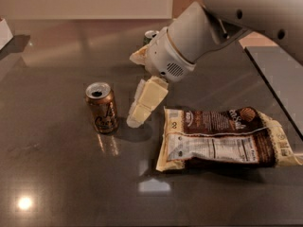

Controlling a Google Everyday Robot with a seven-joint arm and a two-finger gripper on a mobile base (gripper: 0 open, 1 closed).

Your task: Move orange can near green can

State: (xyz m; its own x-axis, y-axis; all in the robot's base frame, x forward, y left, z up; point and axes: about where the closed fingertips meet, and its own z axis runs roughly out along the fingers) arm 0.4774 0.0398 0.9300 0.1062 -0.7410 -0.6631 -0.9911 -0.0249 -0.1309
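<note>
The orange can (102, 108) stands upright on the dark table (57, 174), left of centre, its silver top showing. The green can (150, 34) stands further back; only its silver top and a sliver of green show behind the arm. My gripper (134, 90) is just to the right of the orange can, low over the table, and open. One cream finger (147, 99) points down beside the can with a small gap between them. The other finger (139, 56) sticks out higher, toward the back. The orange can is not between the fingers.
A brown and cream snack bag (222, 137) lies flat right of the gripper. A white object (4, 32) sits at the far left edge. A grey surface (279, 74) borders the table on the right. A pale wall (85, 1) runs along the back.
</note>
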